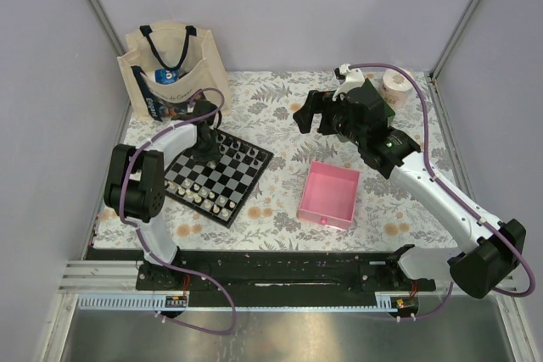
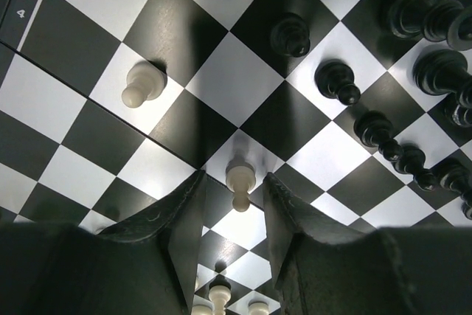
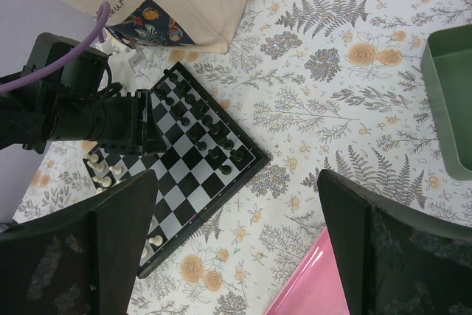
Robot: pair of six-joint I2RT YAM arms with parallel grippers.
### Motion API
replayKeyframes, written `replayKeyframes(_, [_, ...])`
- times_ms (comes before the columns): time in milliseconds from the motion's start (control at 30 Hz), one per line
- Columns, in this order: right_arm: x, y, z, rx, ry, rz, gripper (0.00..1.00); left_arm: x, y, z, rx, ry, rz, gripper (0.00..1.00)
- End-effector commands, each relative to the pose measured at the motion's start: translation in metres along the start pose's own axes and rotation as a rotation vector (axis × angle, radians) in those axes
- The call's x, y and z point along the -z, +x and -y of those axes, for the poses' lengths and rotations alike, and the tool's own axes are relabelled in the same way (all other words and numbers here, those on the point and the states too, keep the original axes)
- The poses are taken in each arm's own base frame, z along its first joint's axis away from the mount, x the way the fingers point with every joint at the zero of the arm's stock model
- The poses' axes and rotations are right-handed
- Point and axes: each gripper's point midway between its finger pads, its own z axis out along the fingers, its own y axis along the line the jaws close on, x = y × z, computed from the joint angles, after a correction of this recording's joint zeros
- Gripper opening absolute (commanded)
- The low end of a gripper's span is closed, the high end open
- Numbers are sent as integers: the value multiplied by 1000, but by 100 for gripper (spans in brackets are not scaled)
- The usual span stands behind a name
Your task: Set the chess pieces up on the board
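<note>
The board (image 1: 242,177) lies on the left of the flowered table, also in the right wrist view (image 3: 193,175). Black chess pieces (image 1: 242,154) line its far side and cream ones (image 1: 204,197) its near side. My left gripper (image 1: 206,157) points down over the board. In the left wrist view its fingers (image 2: 234,178) stand apart on either side of a cream pawn (image 2: 240,181), with a gap on each side. A second cream pawn (image 2: 141,85) stands alone, and black pieces (image 2: 338,82) fill the right. My right gripper (image 1: 314,116) hovers high, open and empty (image 3: 236,182).
A pink tray (image 1: 329,195) sits right of the board, its corner showing in the right wrist view (image 3: 310,293). A green tray (image 3: 446,101) lies at the far right. A cloth tote bag (image 1: 174,74) stands behind the board, and a pale roll (image 1: 394,82) at the back right.
</note>
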Motion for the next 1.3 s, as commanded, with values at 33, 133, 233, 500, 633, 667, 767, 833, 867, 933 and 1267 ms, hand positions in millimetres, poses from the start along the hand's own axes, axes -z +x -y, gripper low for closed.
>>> replayKeyframes(33, [1,-12,4,7,19,40,99,9,-8,6,5,38,45,39])
replayKeyframes(133, [1,-11,4,8,19,37,99,9,-10,6,9,34,56,36])
replayKeyframes(233, [1,-10,4,8,19,37,99,11,-14,7,9,34,64,36])
replayKeyframes(500, [1,-10,5,11,23,39,99,19,-20,7,13,35,84,32])
replayKeyframes(633, [1,-11,5,11,22,40,99,20,-18,6,15,35,84,31])
replayKeyframes(667, [0,-10,5,11,22,37,100,22,-19,7,14,39,89,31])
replayKeyframes(767, [0,-10,4,9,19,37,99,23,-20,6,18,34,95,37])
replayKeyframes(833, [0,-10,5,9,22,37,100,25,-21,5,22,34,101,38])
replayKeyframes(867, [0,-10,5,9,22,38,100,25,-21,5,22,35,101,38])
replayKeyframes(933, [0,-10,5,9,21,36,100,25,-21,6,18,36,99,37])
replayKeyframes(1267, [0,-9,5,11,23,35,99,25,-20,6,18,41,95,32])
